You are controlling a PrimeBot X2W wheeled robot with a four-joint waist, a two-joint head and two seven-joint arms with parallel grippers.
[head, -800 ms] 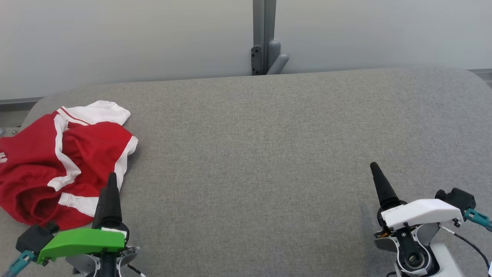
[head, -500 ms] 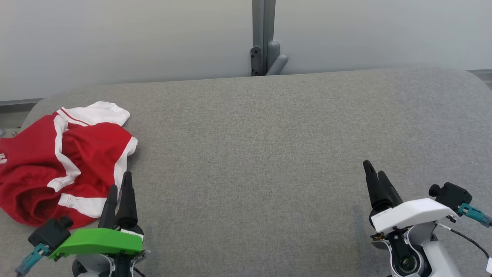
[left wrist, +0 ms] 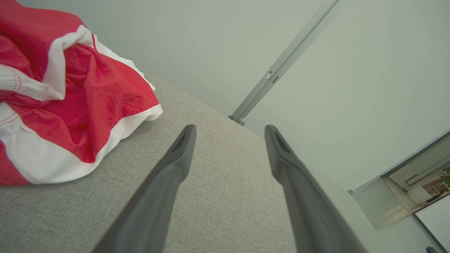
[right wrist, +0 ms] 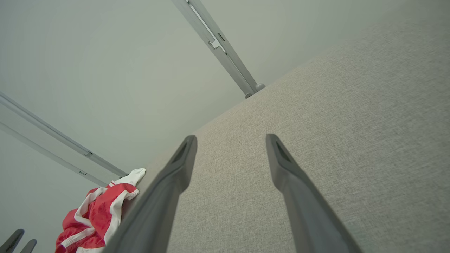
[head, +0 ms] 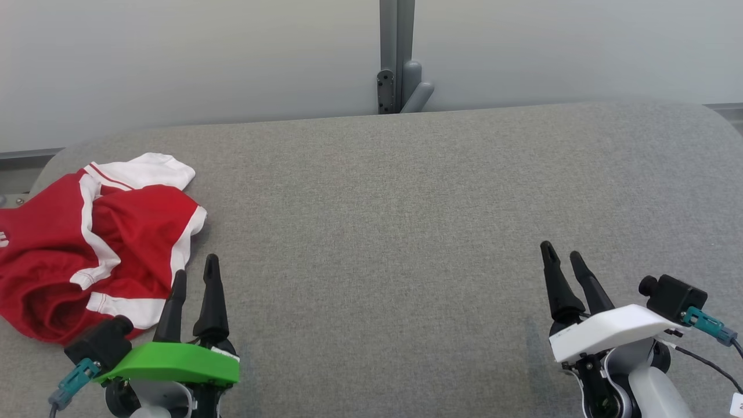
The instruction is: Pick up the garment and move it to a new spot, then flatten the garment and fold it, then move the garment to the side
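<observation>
One garment (head: 87,244), red with white bands, lies crumpled at the left edge of the head view, mid-height, on the grey fabric surface (head: 406,220). Part of it runs past the frame's left edge. A white portion sits at its upper right, and a white hem curves down its right side.

Left claw (head: 196,266): lower left of the head view, green cover behind the fingers. Both dark fingers point up the frame, tips parted, gripping nothing. One fingertip overlaps the garment's lower right hem in this view, so contact cannot be judged from here. In the left wrist view the garment takes the upper left. Its white hem rests on the surface just left of the fingers, apart from them, and grey cloth shows through the gap between the fingers.

Top centre of the head view: a grey post (head: 396,52) stands against a pale wall (head: 174,58), behind the surface's far edge.

Right claw (head: 560,249): lower right of the head view, white cover. Fingers parted, holding nothing, well apart from the garment. In the right wrist view the garment is small at lower left, with the other claw's two dark fingertips in the bottom left corner.
</observation>
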